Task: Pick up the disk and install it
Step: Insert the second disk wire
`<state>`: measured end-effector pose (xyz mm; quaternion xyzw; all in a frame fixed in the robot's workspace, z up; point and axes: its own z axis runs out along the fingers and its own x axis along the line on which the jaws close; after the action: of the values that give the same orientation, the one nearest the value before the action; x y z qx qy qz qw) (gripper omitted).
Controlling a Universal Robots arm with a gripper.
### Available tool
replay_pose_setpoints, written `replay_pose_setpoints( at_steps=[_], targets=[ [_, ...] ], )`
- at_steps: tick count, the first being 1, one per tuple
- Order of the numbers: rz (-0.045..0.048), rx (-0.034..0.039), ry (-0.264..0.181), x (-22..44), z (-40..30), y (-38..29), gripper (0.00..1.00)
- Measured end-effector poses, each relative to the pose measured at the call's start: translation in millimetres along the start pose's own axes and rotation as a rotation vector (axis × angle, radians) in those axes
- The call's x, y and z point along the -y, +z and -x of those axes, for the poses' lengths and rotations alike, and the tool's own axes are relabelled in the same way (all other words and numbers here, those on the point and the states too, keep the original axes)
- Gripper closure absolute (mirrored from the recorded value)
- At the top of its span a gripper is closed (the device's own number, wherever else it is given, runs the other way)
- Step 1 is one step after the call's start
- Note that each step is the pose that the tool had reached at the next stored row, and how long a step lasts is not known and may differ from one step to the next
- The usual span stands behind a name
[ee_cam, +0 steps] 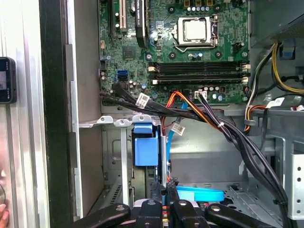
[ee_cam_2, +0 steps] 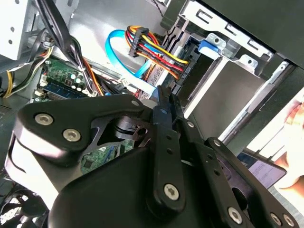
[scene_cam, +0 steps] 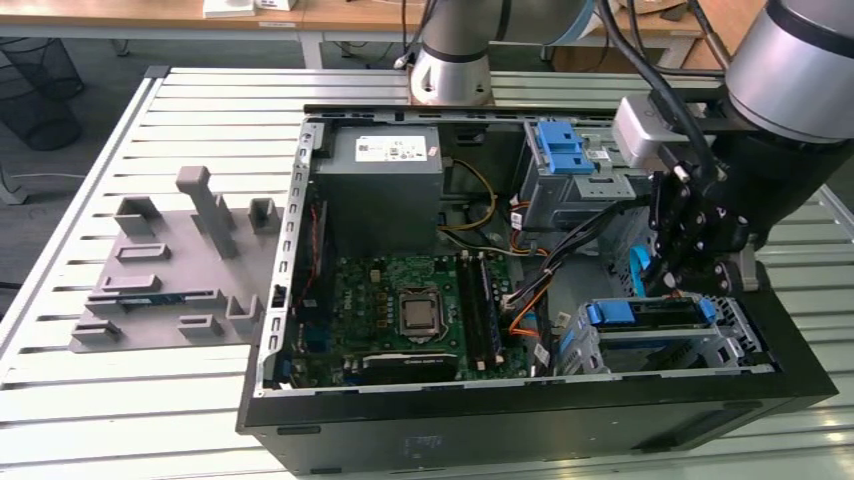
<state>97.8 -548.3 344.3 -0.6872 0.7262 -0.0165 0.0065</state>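
The disk (scene_cam: 663, 313) stands on its edge in the lower drive cage (scene_cam: 727, 345) at the front corner of the open computer case, on the exterior view's right. Its blue carrier handle (scene_cam: 615, 313) faces the motherboard. My gripper (scene_cam: 689, 287) hangs just above the disk. In both wrist views its black fingers (ee_cam_2: 164, 102) stand pressed together with nothing visible between them. In the first wrist view the blue carrier (ee_cam: 145, 146) sits in the cage just beyond my gripper (ee_cam: 164, 189). A light blue data cable (ee_cam: 199, 194) and coloured power wires (ee_cam_2: 156, 54) run close by the fingers.
A second blue carrier (scene_cam: 561, 148) sits in the upper cage. The motherboard (scene_cam: 407, 310) and grey power-supply box (scene_cam: 387, 165) occupy the case's other side. A grey slotted fixture (scene_cam: 174, 265) lies on the table. A hand (ee_cam_2: 295, 118) and a phone (ee_cam_2: 262, 169) are beside the case.
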Motion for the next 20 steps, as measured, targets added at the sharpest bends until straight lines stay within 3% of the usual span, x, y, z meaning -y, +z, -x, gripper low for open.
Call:
replay_pose_setpoints(
  at_steps=[10,16,20],
  targets=[
    [0.0002,0.0002,0.0,0.7,-1.8,2.6,0.84],
    [0.0007,0.0092,0.001,1.2,-2.8,5.7,0.84],
    [0.0008,0.0111,0.001,1.5,-3.7,6.7,0.84]
  ],
)
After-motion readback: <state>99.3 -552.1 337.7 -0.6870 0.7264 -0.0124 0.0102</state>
